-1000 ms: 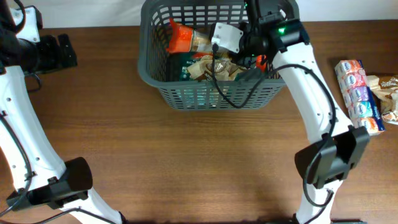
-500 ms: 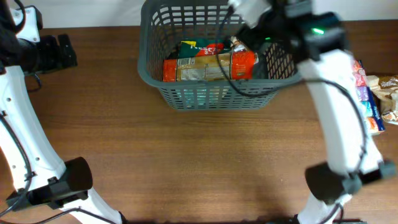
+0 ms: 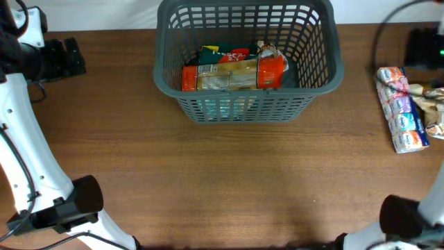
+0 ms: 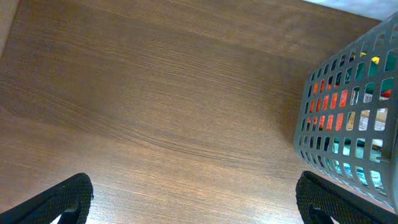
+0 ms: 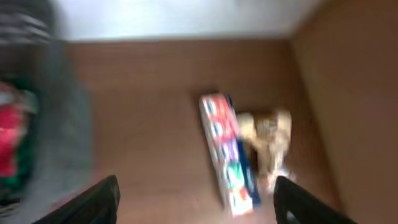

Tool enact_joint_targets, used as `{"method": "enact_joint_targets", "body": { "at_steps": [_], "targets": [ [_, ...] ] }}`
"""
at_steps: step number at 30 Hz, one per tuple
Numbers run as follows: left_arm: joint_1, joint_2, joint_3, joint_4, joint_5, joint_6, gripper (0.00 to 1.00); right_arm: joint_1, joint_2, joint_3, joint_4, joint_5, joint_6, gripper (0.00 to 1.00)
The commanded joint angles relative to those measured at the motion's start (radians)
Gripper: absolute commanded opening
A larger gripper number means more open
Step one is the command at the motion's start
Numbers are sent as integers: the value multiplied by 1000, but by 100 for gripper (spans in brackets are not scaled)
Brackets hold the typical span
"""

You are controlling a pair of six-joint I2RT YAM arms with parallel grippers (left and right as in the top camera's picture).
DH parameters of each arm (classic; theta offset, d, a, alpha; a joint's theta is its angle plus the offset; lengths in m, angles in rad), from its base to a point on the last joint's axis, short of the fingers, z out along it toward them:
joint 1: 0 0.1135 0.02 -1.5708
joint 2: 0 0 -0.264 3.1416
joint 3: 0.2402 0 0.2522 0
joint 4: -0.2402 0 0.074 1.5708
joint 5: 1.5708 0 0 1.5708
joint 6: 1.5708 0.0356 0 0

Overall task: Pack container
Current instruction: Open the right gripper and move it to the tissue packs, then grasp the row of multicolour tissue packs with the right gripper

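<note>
The dark grey lattice container (image 3: 166, 83) stands at the back middle of the table. In it lie an orange-ended clear snack pack (image 3: 234, 73) and a green pack (image 3: 220, 53) behind it. My right gripper (image 3: 424, 47) is at the far right edge, blurred; in the right wrist view its fingers (image 5: 196, 202) are open and empty above a long colourful pack (image 5: 227, 149). My left gripper (image 3: 69, 57) is at the far left; in the left wrist view it (image 4: 193, 205) is open and empty over bare table, with the container (image 4: 348, 124) to its right.
On the right of the table lie the long colourful pack (image 3: 401, 107) and a beige crinkled pack (image 3: 429, 101) beside it, which also shows in the right wrist view (image 5: 267, 140). The container's blurred wall (image 5: 62, 124) is at the left of that view.
My right arm has lifted out of the container and swung to the far right. The orange-ended pack it held now lies flat in the container. The left arm has not moved.
</note>
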Motion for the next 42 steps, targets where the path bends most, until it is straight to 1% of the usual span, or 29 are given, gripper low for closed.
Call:
{"method": "enact_joint_targets", "body": {
  "at_steps": [1,3,5,8,13,16,20,22,27,30,32,37,42],
  "targets": [
    [3,-8,9,-3,0,-13,99,-119,43,-127,30,-101,47,77],
    [3,-8,9,-3,0,-13,99,-166,59,-222,86,-116,47,78],
    [3,-8,9,-3,0,-13,99,-210,81,-332,147,-131,47,81],
    [3,-8,9,-3,0,-13,99,-250,113,-467,244,-134,47,84],
    [3,-8,9,-3,0,-13,99,-290,192,-603,369,-152,22,85],
    [3,-8,9,-3,0,-13,99,-291,269,-612,399,-151,-13,85],
    [3,-8,9,-3,0,-13,99,-290,328,-612,418,-147,-28,85],
    [3,-8,9,-3,0,-13,99,-290,352,-612,420,-143,-68,84],
    [3,-8,9,-3,0,-13,99,-292,374,-612,448,-94,-90,85],
    [3,-8,9,-3,0,-13,99,-292,374,-612,478,-79,-93,88],
    [3,-8,9,-3,0,-13,99,-292,375,-612,489,-79,-111,88],
    [3,-8,9,-3,0,-13,99,-292,390,-612,511,-27,-116,89],
    [3,-8,9,-3,0,-13,99,-290,435,-612,506,-28,-115,88]
  ]
}}
